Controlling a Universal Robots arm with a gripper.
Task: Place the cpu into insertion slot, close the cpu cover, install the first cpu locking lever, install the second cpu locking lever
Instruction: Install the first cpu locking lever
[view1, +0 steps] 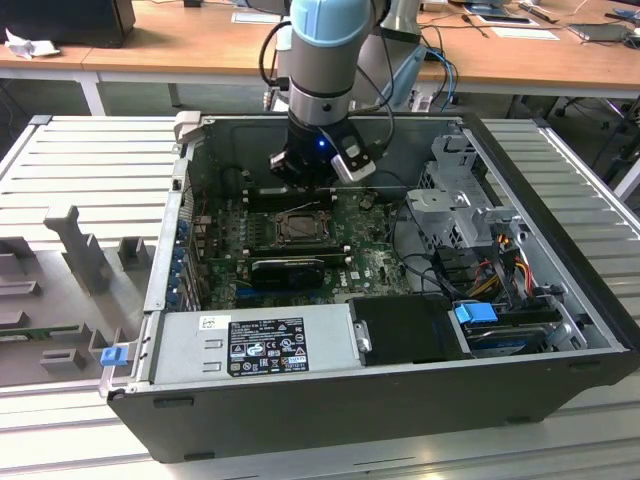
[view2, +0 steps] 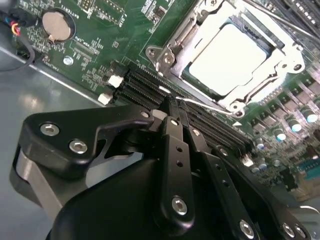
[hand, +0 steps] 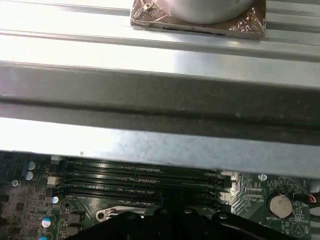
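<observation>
Now | gripper (view2: 172, 107) fingers pressed together, nothing held, tips over memory slots (view2: 150, 87) | cpu (view2: 227, 55) seated in insertion slot (view2: 165, 57) | cpu cover (view2: 240, 100) lowered around chip

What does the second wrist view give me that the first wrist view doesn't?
Second wrist view: the cpu seated in the insertion slot, the cpu cover framing it, a thin lever wire beside it. First wrist view: the case wall and a metal foot beyond. Both: the memory slots, coin battery and gripper.
</observation>
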